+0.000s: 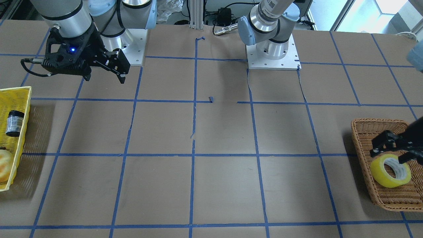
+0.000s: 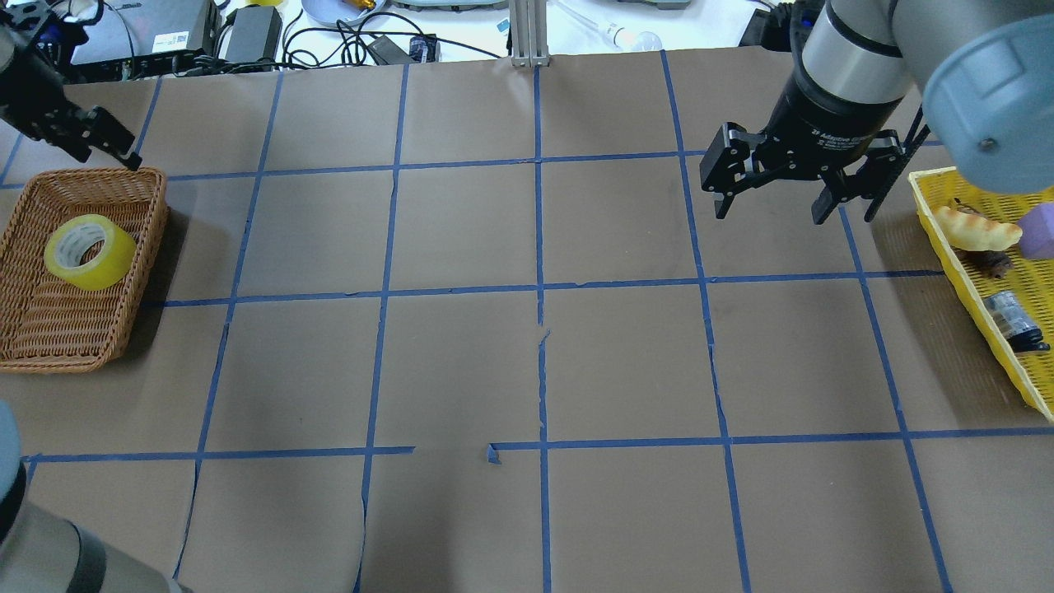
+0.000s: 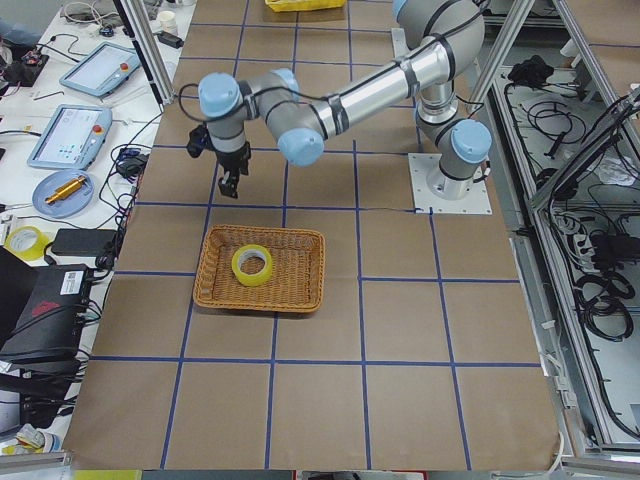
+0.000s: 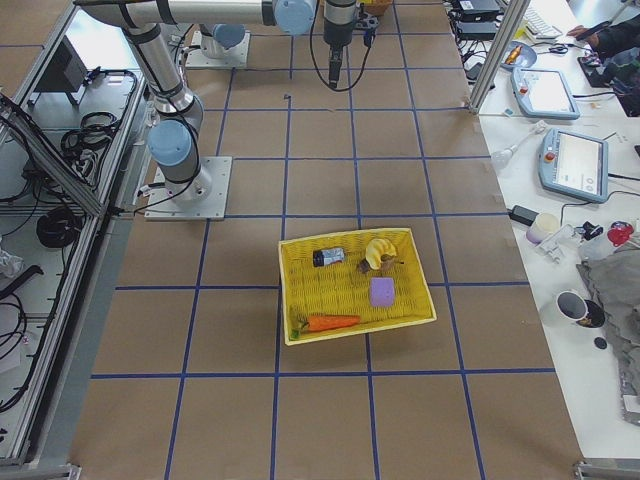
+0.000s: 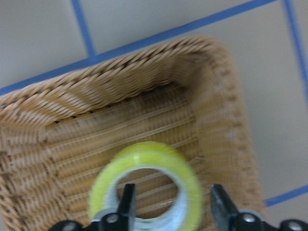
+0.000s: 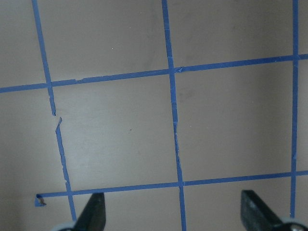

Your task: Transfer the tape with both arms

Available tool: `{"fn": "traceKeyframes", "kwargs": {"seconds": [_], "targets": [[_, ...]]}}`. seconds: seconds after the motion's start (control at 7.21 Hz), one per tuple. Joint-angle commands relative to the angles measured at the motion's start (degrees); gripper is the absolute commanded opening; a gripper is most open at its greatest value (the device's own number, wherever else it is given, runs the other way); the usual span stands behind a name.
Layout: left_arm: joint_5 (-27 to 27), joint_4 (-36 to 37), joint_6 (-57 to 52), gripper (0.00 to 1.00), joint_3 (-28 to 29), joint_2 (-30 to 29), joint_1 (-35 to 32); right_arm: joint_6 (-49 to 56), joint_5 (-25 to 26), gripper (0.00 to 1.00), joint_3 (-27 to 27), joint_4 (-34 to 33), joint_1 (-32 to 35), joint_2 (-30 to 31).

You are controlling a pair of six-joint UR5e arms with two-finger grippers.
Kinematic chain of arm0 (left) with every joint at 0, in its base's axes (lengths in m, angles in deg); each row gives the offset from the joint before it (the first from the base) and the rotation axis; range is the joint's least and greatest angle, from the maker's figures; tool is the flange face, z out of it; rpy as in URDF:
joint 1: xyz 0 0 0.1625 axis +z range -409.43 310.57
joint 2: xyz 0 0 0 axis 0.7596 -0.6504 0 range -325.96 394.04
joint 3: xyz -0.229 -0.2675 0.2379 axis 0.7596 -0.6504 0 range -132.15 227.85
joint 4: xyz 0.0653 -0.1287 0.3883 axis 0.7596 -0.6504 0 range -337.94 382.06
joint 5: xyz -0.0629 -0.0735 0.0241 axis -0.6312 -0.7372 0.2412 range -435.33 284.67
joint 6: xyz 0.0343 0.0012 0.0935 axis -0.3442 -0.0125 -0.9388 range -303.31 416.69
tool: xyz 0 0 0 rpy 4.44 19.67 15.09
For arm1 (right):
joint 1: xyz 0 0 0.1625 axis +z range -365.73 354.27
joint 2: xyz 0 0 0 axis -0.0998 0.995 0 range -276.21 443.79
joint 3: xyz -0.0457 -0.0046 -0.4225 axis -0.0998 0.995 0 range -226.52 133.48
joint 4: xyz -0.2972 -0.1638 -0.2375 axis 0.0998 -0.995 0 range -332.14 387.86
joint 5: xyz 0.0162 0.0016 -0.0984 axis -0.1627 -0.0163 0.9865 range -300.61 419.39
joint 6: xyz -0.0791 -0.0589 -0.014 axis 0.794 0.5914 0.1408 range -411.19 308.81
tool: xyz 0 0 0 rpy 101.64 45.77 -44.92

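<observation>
Shows the left gripper (image 2: 90, 140) poised over the tape (image 2: 89, 251) in a wicker basket (image 2: 58, 329).
Has the left gripper pointing down, raised above the basket toward its far rim at the table's left end, fingers spread wide and holding nothing. Places the tape below it inside the basket, lying flat: a glossy, translucent yellow roll with a white core ring, hollow centre facing up. Puts the right gripper (image 2: 770, 216) well apart on the right, hovering over bare gridded table, jaws wide open and empty, near a yellow tray (image 2: 949, 247).
</observation>
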Motion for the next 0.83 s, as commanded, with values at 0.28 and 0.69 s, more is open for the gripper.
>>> {"fn": "traceKeyframes", "kwargs": {"seconds": [0.28,0.69], "targets": [[-0.16,-2.20,31.49,0.97,-9.27,16.72,-22.26,-0.28,-0.08,1.00,0.00,0.00,0.06,0.00],[2.20,-9.53,36.81,1.00,-10.25,21.22,-26.71,-0.02,0.61,1.00,0.00,0.52,-0.11,0.00]]}}
